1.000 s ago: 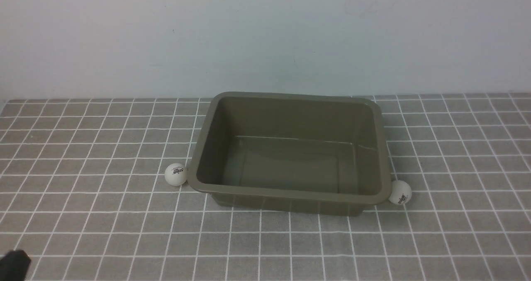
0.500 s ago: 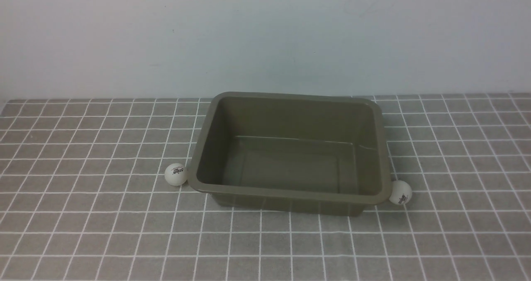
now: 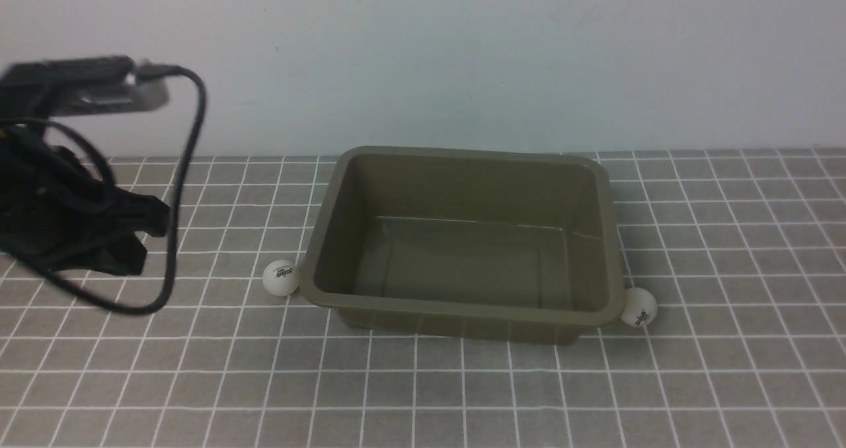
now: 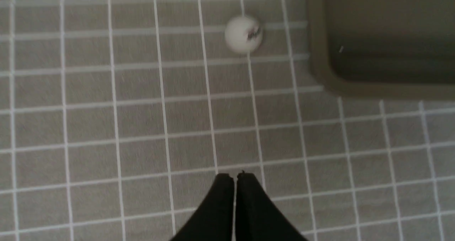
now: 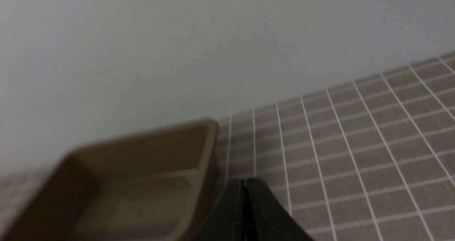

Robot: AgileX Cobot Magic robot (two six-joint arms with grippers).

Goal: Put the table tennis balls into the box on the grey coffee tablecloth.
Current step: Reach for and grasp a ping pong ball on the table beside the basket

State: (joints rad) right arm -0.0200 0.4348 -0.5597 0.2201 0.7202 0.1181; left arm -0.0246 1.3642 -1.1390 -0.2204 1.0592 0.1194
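The olive-grey box stands empty on the grey coffee tablecloth. One white table tennis ball rests a little left of the box's left front corner, and another ball against its right front corner. My left arm hangs over the cloth, left of the box. In the left wrist view my left gripper is shut and empty, with the left ball ahead of it and the box's rim beside that. My right gripper is shut and empty, well away from the box; it is out of the front view.
A plain pale wall rises right behind the box. A black cable loops down from the left arm's wrist toward the cloth. Gridded cloth stretches in front of the box and to both sides.
The left arm, a dark bit at the lower left corner one second ago and gone half a second ago, now fills the left side. Balls and box have not moved.
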